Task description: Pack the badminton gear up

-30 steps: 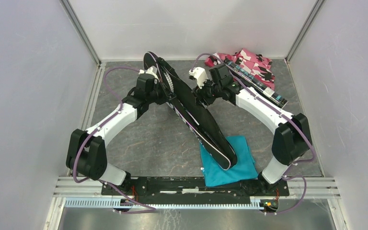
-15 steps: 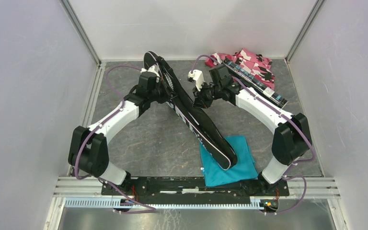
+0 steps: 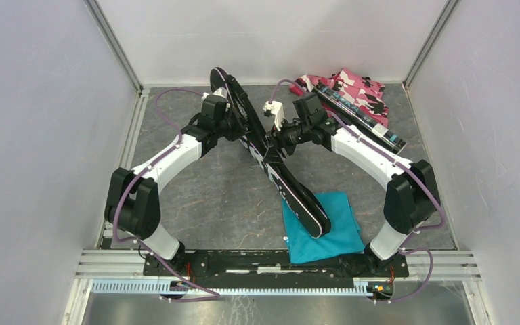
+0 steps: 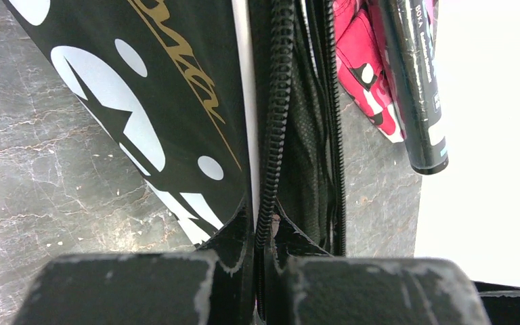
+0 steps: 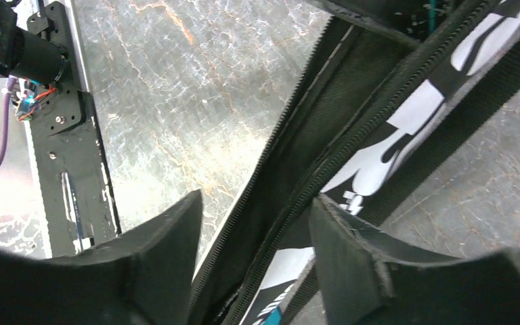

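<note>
The black racquet bag (image 3: 301,203) is held on edge over the desk (image 3: 210,196). Its zipper edge is clenched in the left gripper (image 4: 264,233). It is straddled by the right gripper (image 5: 254,210), whose fingers are spread.

Tube (image 4: 416,81): small white lettering, reads roughly "BOVA", the rest too small to read. Bag (image 4: 142,101), left of the tube: big white print and gold script, cropped, not legible. Top view: tube's teal print is blurred.

The black racquet-shaped bag (image 3: 281,177) is tilted up on edge, unzipped at its head, with its narrow end on the teal cloth (image 3: 338,237). The long black tube (image 3: 360,116) lies well beyond the cloth.
</note>
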Tool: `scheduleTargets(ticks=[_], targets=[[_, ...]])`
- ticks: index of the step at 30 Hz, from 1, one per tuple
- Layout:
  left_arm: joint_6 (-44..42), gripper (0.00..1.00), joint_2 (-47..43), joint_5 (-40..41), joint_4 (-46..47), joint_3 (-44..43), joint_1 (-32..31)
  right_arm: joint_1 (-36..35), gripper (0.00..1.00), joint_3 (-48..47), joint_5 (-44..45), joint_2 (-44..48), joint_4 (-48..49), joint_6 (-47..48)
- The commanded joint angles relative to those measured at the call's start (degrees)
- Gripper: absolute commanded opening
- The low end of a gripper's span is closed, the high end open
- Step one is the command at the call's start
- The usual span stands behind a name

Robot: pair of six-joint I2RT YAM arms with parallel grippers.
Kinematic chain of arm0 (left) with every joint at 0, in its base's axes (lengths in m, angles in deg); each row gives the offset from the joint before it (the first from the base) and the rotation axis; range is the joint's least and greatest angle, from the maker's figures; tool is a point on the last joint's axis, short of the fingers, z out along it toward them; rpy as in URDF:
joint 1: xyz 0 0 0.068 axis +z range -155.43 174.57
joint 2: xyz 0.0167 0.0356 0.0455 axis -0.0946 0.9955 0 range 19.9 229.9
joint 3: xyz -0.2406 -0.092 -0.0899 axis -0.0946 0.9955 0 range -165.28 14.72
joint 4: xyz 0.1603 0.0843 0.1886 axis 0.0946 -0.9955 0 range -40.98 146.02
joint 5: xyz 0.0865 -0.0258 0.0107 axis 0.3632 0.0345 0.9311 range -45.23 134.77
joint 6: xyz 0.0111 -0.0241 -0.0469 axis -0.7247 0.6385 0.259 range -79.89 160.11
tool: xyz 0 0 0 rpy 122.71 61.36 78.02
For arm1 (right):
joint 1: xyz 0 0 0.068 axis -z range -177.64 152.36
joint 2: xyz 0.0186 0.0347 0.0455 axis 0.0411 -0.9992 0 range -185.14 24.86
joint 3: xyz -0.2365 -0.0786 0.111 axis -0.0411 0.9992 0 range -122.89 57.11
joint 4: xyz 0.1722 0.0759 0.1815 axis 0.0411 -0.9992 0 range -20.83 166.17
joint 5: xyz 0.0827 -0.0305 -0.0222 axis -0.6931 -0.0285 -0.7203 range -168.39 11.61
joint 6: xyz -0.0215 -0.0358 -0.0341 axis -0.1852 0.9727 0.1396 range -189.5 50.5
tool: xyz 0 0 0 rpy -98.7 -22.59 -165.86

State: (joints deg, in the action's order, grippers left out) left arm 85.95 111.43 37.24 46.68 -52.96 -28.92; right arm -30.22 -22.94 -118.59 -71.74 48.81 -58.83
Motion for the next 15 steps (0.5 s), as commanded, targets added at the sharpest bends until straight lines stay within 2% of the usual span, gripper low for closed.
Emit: scheduleTargets(ticks=[1, 4, 6, 12, 15], targets=[[2.51, 0.02, 0.65, 2.19, 2.65, -3.17, 0.37, -1.55, 0.67, 0.39, -2.86, 1.06, 2.25, -2.40], [2.58, 0.02, 0.84, 1.81, 2.57, -3.50, 0.38, -2.73, 0.77, 0.33, 0.18, 1.15, 2.18, -2.26], [2.78, 0.02, 0.93, 1.39, 2.50, -3.56, 0.40, -3.56, 0.79, 0.28, 3.67, 1.30, 1.83, -1.98], [3.13, 0.02, 0.62, 0.09, 2.98, -3.13, 0.43, -6.54, 0.78, 0.40, 19.36, 2.71, 1.17, 0.48], [3.03, 0.02, -0.12, -0.65, 3.55, -2.37, 0.42, -7.87, 0.74, 0.67, 26.66, 3.53, 1.20, 2.04]])
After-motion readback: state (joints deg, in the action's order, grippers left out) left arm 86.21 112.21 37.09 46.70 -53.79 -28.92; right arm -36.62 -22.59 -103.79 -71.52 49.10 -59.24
